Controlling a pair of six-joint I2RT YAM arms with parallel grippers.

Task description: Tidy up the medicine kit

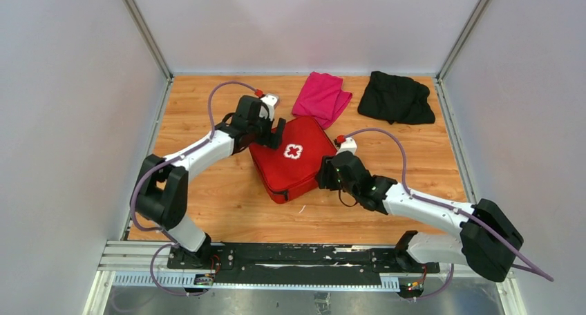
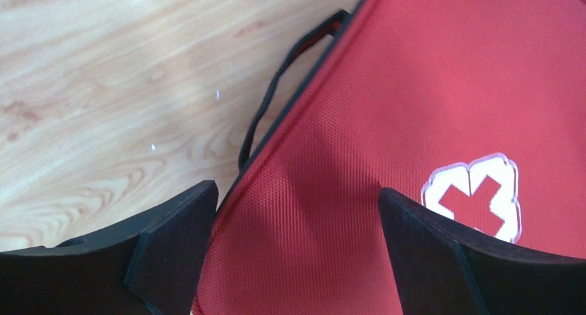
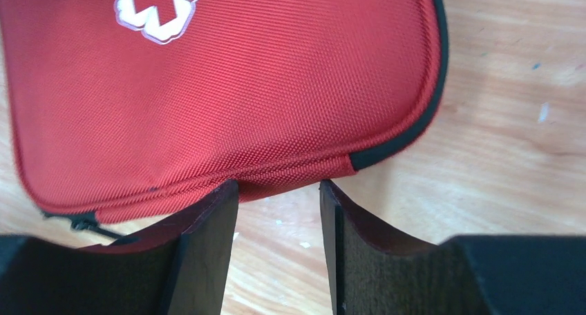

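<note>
The medicine kit (image 1: 304, 164) is a red zip case lying shut and flat on the wooden floor, its white cross emblem (image 1: 293, 151) facing up. My left gripper (image 1: 275, 134) hovers at its far left corner. In the left wrist view the left gripper (image 2: 297, 215) is open wide, with the edge of the red lid (image 2: 414, 87) under the gap, and a black handle (image 2: 273, 94) lies along the case's side. My right gripper (image 1: 322, 174) is at the case's right edge. The right gripper (image 3: 278, 191) is open, its tips just short of the kit's rim (image 3: 276, 173), with bare wood between them.
A folded pink cloth (image 1: 321, 97) lies just behind the kit, and a crumpled black cloth (image 1: 396, 98) sits at the back right. Grey walls close in the wooden floor (image 1: 228, 197) on three sides. A black rail (image 1: 297, 256) carries both arm bases at the near edge.
</note>
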